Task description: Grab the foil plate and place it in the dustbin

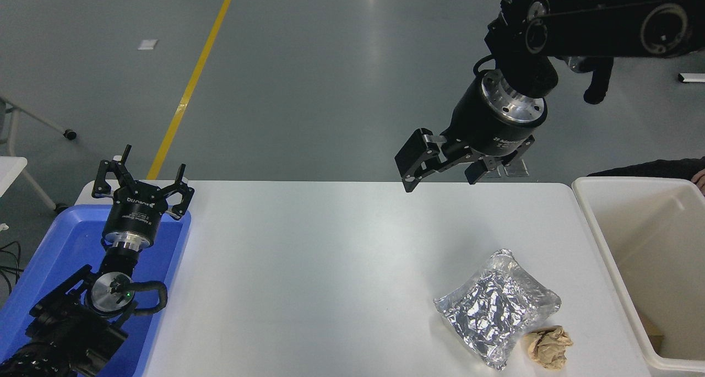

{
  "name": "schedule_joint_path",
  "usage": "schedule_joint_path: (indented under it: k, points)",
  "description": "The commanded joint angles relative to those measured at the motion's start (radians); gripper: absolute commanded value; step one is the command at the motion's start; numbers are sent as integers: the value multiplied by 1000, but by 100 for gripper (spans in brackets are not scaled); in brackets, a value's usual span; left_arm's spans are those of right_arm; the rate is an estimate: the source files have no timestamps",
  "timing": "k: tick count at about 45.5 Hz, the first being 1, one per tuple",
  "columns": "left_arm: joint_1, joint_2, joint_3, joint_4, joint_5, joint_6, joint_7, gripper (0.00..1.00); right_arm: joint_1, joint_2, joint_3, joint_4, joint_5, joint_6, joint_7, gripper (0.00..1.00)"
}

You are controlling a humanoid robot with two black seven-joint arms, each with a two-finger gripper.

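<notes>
foil plate: the foil plate lies flat on the white surface at the near right, its shiny wrinkled skin turned up, set at a slant with one corner toward the far side; nothing grips it.
paper wad: a small tan paper wad sits just beside the plate's near right corner, touching or nearly touching it; i cannot tell which.
dustbin: the cream-white dustbin stands at the right edge of the surface, just right of the plate; its deep walls are smooth and a bit of brown material shows low in its near corner.
right gripper: the right gripper hangs in the air above the far edge of the surface, well apart from the plate and to the far side of it; its fingers are spread wide and hold nothing.
left gripper: the left gripper is parked at the near left over the blue tray, pointing away from the camera; its fingers stand apart and hold nothing.
blue tray: it sits at the left end of the surface, under the left arm.
person: a dark sleeve shows just past the dustbin's far rim at the right edge.
</notes>
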Motion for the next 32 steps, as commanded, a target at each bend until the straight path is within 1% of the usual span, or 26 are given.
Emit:
schedule_joint_path:
  k: [1, 10, 24, 28, 32]
  points:
    - [1, -1, -2, 0, 0, -2, -3, 100, 25, 1, -18, 5, 4, 1, -2, 100]
    - [3, -1, -2, 0, 0, 0, -3, 100, -17, -13, -21, 2, 1, 1, -2, 100]
    - [1, -1, -2, 0, 0, 0, -3, 100, -211, -15, -13, -47, -31, 1, -2, 100]
    - [1, -1, -2, 0, 0, 0, -3, 100, -287, -33, -4, -86, -62, -11, -2, 100]
    - [1, 0, -2, 0, 0, 0, -3, 100, -366, -59, 1, -127, -125, -29, -2, 100]
